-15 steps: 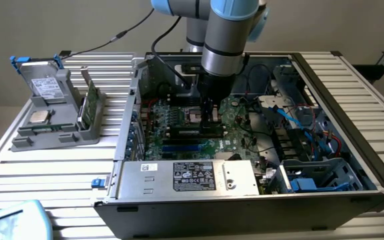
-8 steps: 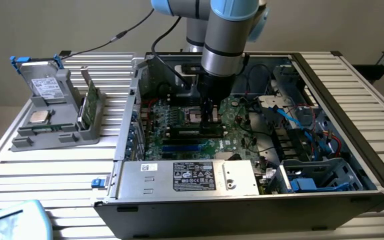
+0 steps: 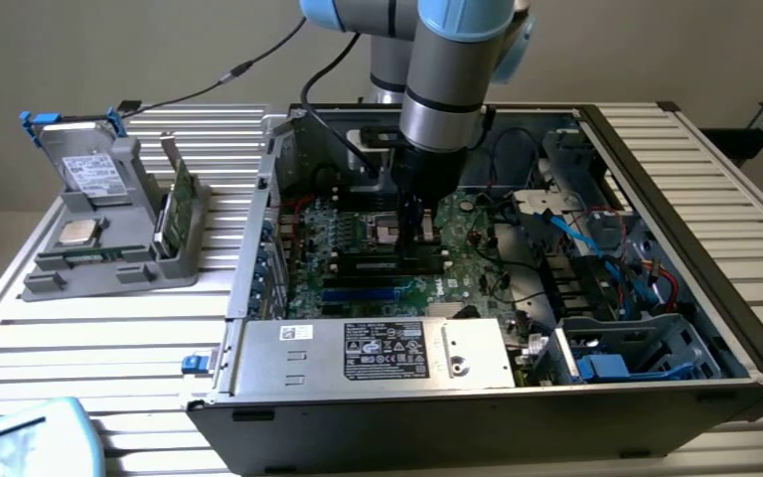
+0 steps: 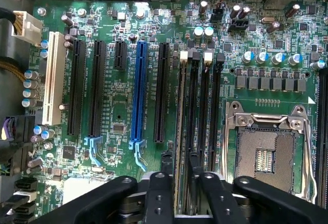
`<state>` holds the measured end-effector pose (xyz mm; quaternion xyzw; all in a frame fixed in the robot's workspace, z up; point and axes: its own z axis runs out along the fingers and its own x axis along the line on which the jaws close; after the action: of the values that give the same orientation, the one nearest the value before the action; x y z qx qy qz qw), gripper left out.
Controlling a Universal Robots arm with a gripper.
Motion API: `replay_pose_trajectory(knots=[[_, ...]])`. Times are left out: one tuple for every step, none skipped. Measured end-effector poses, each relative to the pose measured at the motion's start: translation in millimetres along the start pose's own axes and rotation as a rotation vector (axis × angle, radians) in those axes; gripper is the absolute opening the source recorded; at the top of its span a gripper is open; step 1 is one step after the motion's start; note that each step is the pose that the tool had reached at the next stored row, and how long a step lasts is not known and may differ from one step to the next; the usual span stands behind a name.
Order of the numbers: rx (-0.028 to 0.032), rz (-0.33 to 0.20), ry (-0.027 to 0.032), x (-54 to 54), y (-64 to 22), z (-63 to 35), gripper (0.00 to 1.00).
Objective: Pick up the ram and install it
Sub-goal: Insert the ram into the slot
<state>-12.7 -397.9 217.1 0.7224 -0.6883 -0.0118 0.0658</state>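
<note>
Seen from my remote station, the black two-fingered end effector (image 4: 180,158) hangs low over the green motherboard (image 4: 115,101) inside the open grey computer case (image 3: 488,427) on the slatted bench (image 3: 90,348). Its fingers are parted, straddling the ram (image 4: 180,121), a thin dark-green circuit-board stick. The stick stands edge-on in the memory slot farthest from the silver processor socket (image 4: 266,152).

Green motherboard (image 4: 115,96) with a blue slot (image 4: 138,88) and a white slot (image 4: 54,85), black claw (image 4: 180,161)
</note>
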Motion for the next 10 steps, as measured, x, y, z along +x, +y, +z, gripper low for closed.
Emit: replay_pose_trajectory(knots=[[0.0001, 0.0, 0.0, 0.0, -0.1, 0.0, 0.33], [0.0, 0.0, 0.0, 0.0, 0.0, 0.0, 0.33], [0.0, 0.0, 0.0, 0.0, -0.1, 0.0, 0.4], [0.0, 0.0, 0.0, 0.0, 0.0, 0.0, 0.4], [0.0, 0.0, 0.0001, 0.0, -0.1, 0.0, 0.4], [0.0, 0.0, 0.0001, 0.0, -0.1, 0.0, 0.4], [0.0, 0.0, 0.0001, 0.0, -0.1, -0.1, 0.4], [0.0, 0.0, 0.0001, 0.0, 0.0, -0.3, 0.4], [-0.0001, 0.0, 0.0002, 0.1, 0.1, -0.7, 0.4], [0.0, 0.0, 0.0001, 0.1, 0.7, -1.2, 0.4]])
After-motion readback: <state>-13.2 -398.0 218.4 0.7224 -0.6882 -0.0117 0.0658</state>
